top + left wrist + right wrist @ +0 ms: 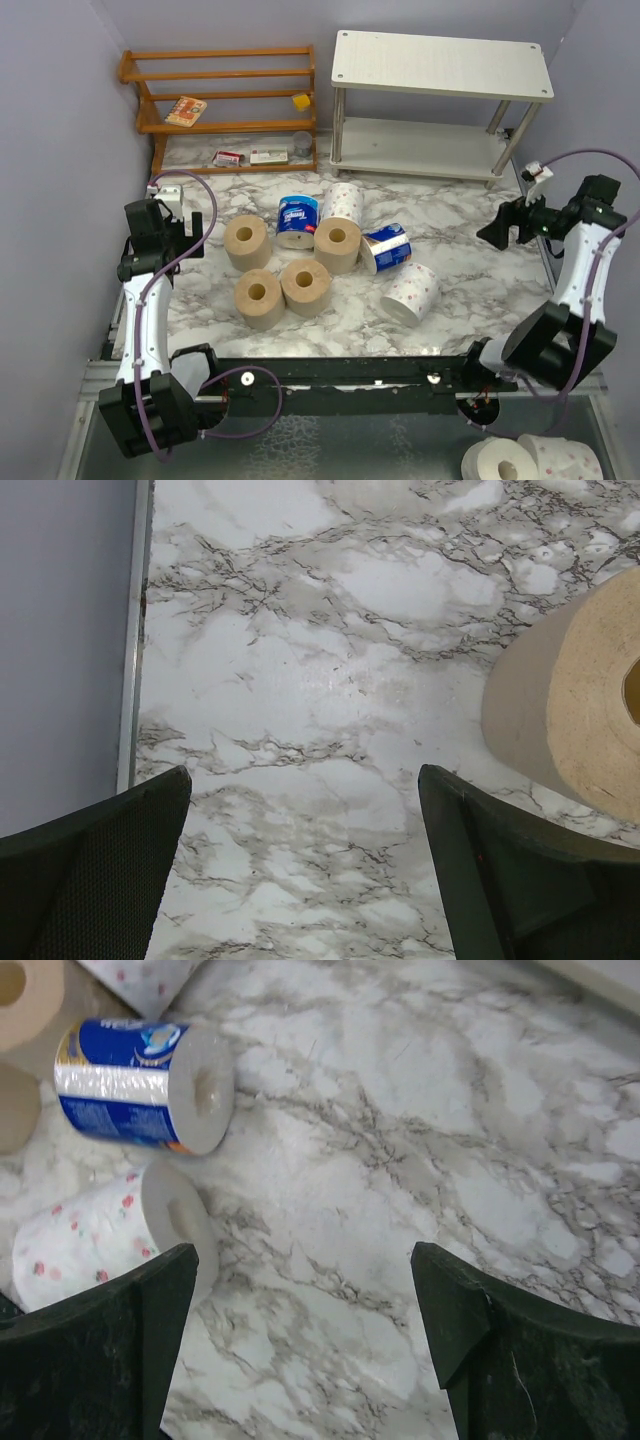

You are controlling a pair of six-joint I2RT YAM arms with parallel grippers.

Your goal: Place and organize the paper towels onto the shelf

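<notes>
Desk: Stage of the job?

Photo: Opening stage, by my reading. All eight rolls (305, 287) sit clustered mid-table (470, 270), some on end, some on their sides. Shelf (440, 65) stands at the back right, both boards bare.

Desk: Arms?

Photo: Left gripper (305, 780) hangs over marble near the left wall, jaws wide apart, nothing between them, tan roll (560, 710) just to its right. Right gripper (305, 1255) hovers right of the cluster, jaws likewise apart and empty; blue roll (140, 1085) and dotted roll (100, 1235) lie to the left in its view.

Desk: Next move?

Photo: Probably a first pick: one gripper drops over a roll, closes across its width, then carries it to a board. Those on their sides may roll when touched.

Desk: Anything unclear?

Photo: Tan roll is cropped in the left wrist view. Lower board's back hides under the top one. Items on the wooden rack (220, 100) are too small to name. Spare rolls (520, 460) off the table are cut off at the overhead frame's bottom.
</notes>
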